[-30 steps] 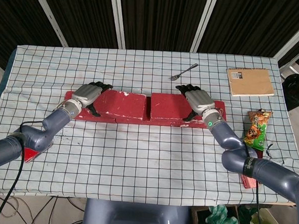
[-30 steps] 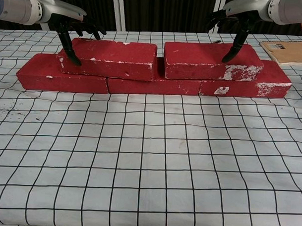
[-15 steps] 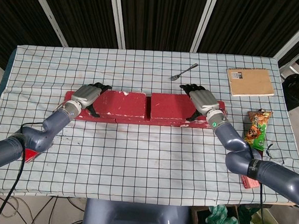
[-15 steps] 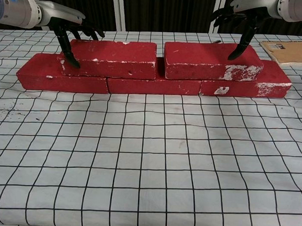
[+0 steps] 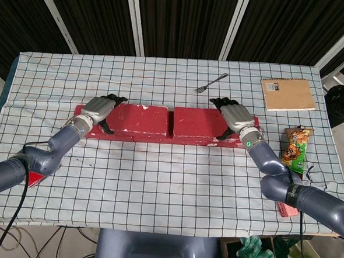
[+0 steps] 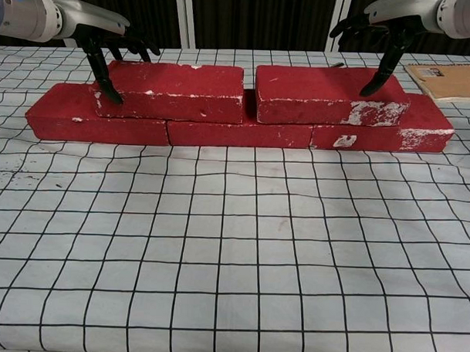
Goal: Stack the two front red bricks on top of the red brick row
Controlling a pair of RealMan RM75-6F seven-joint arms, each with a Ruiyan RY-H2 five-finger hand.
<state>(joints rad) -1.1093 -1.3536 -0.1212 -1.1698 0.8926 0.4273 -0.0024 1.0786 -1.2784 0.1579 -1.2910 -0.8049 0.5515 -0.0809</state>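
Note:
Two red bricks lie end to end on the red brick row (image 6: 236, 134), with a narrow gap between them. The left upper brick (image 5: 139, 117) (image 6: 172, 90) has my left hand (image 5: 100, 109) (image 6: 109, 32) at its left end, fingers spread, thumb tip at the front face. The right upper brick (image 5: 197, 122) (image 6: 327, 94) has my right hand (image 5: 236, 116) (image 6: 387, 23) over its right end, fingers spread, thumb tip near the top front edge. Neither hand grips a brick.
A fork (image 5: 210, 83) lies behind the bricks. A brown notebook (image 5: 288, 94) (image 6: 447, 79) sits at the back right, and a snack packet (image 5: 295, 149) near the right edge. A red object (image 5: 33, 178) shows at the left table edge.
My right hand has slid right along the right upper brick to its end. My left hand has eased slightly left. The left upper brick has been straightened slightly; the other bricks have not moved.

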